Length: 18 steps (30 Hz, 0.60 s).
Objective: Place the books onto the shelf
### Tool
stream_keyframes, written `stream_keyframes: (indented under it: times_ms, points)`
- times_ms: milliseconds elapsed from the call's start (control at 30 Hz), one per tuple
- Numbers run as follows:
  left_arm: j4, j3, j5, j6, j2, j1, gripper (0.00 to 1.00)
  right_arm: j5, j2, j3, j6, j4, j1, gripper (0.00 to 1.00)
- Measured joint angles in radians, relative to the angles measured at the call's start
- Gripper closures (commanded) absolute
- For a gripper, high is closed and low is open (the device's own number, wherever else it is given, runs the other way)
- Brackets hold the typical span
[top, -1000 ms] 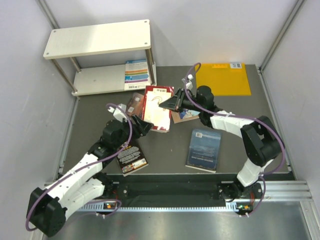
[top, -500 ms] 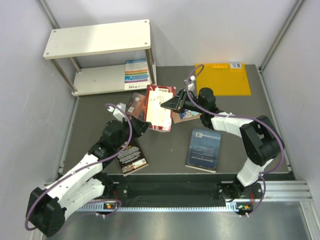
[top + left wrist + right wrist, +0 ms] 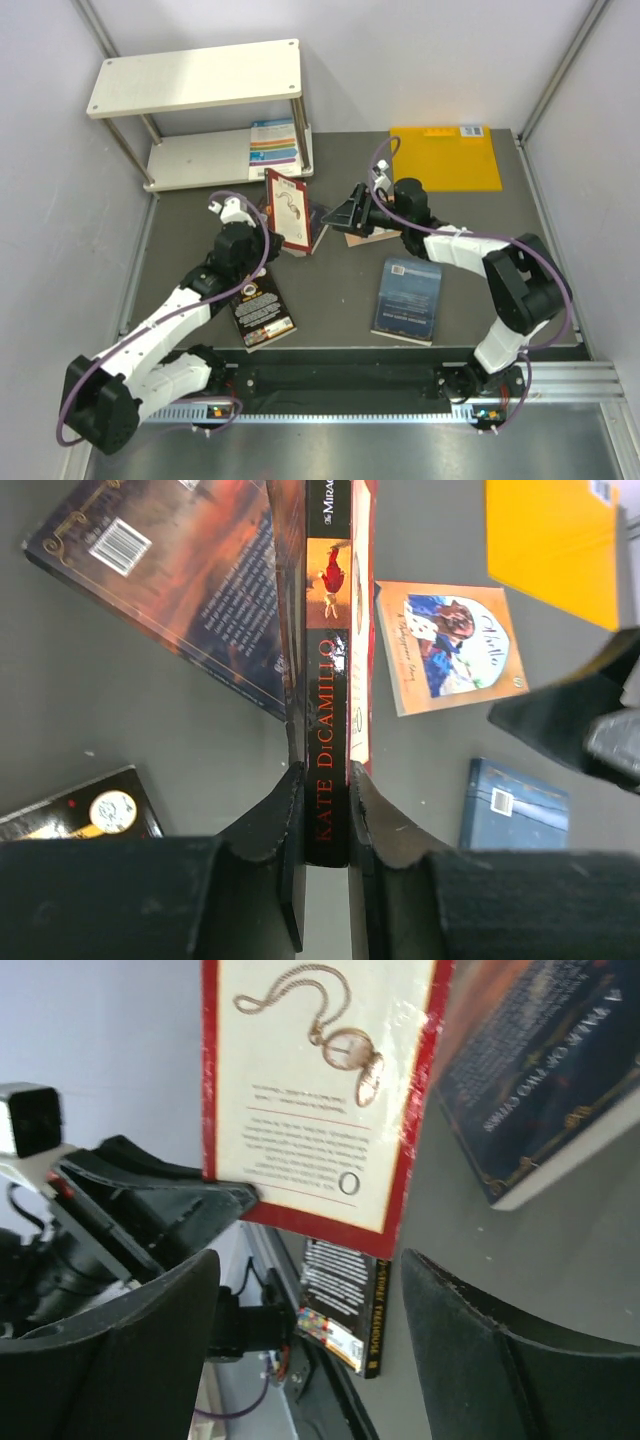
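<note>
Now, top view: the left gripper [image 3: 281,233] holds the red-and-white book [image 3: 291,207] on edge, lifted off the table and tilted a little, just in front of the shelf [image 3: 195,78]. The right gripper [image 3: 335,214] sits just beside the book's far face, apart from it. A striped book [image 3: 275,150] lies at the right end of the lower tier. The black-and-gold book [image 3: 262,312] and the dark blue book [image 3: 408,298] lie flat nearer the arm bases. The yellow sheet [image 3: 445,158] lies at the back right.

Left wrist view: jaws are pinched on the spine near one end, pads flat on both covers. The dark reddish book [image 3: 190,580] and the orange-brown book [image 3: 450,645] lie on the table beyond it.

Right wrist view: jaws are spread wide with nothing between them. The book's back cover, with its pocket-watch picture, fills the gap ahead.

Step in hand, as I judge it: carry the held book to the shelf with the left arm alone.
- The grip is at one end, so the free length can swing. Move slowly and keep the wrist level.
- Draw the right arm back first so its fingers do not catch the cover.
- Aim for the open board left of the striped book. Pass under the top board's front edge and clear of the leg.
- Rest the book's lower edge on the board before letting the jaws part, or it may topple outward.
</note>
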Motion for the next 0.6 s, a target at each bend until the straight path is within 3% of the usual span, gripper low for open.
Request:
stream_keyframes:
  times_ms: [167,267,600]
  points:
    - [-0.016,0.059,0.030,0.042,0.056,0.062,1.00,0.079,-0.080,0.001,-0.146,-0.205,-0.001,0.22]
    - [-0.011,0.079,0.092,0.053,0.070,0.157,1.00,0.120,-0.133,0.001,-0.214,-0.291,-0.001,0.22]
    - [0.179,0.079,0.461,0.028,0.157,0.489,1.00,0.159,-0.174,-0.031,-0.300,-0.373,-0.003,0.22]
